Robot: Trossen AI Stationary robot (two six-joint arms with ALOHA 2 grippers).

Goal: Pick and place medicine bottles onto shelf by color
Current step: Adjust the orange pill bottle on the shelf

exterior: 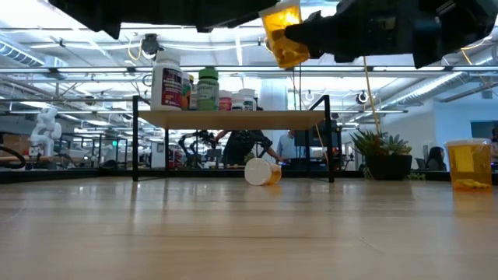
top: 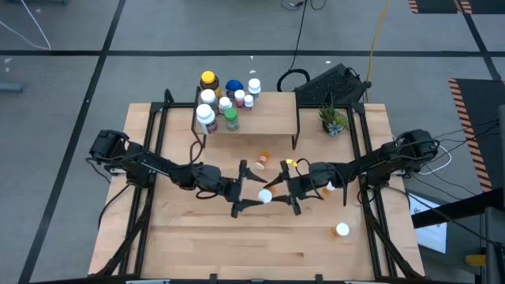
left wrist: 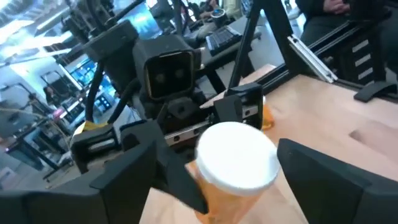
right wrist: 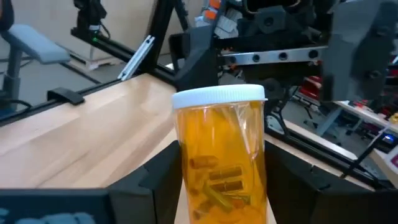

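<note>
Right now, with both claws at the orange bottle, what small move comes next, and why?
Probably shut the left claw on the bottle: its open fingers flank the white cap, while the right claw holds the body in mid-air.

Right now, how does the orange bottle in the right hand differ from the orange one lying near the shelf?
The held bottle is gripped in the right hand, off the table, with the open left hand beside it; the lying bottle rests untouched on the tabletop. The held bottle shows its cap from above; the lying bottle is on its side near the shelf. Both are orange with white caps.
</note>
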